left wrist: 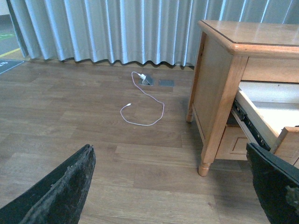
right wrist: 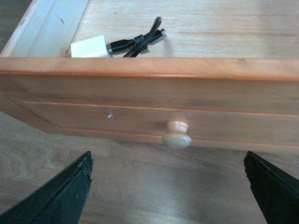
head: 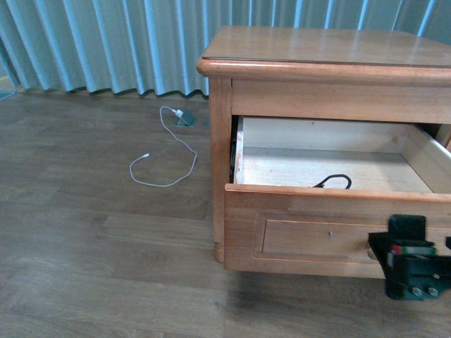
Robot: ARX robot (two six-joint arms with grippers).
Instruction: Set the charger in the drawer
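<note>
Right claw (right wrist: 167,156) gapes empty before the pulled-out drawer (right wrist: 149,93), the charger (right wrist: 91,48) lying inside near its front wall.

The right arm's head (head: 407,259) is a black, boxy block with a dark green cap, a thin red-and-white strip across its face and two silver screws low down. The right arm's jaws are black wedges, matte and grainy. The left arm's jaws are equally black, rough-textured, with scuffed, ragged edges.

Light: even, cool
Glare: pale sheen on the cabinet (head: 331,46) top
Shadow: soft, under the cabinet
Sharpness: slightly soft throughout
</note>
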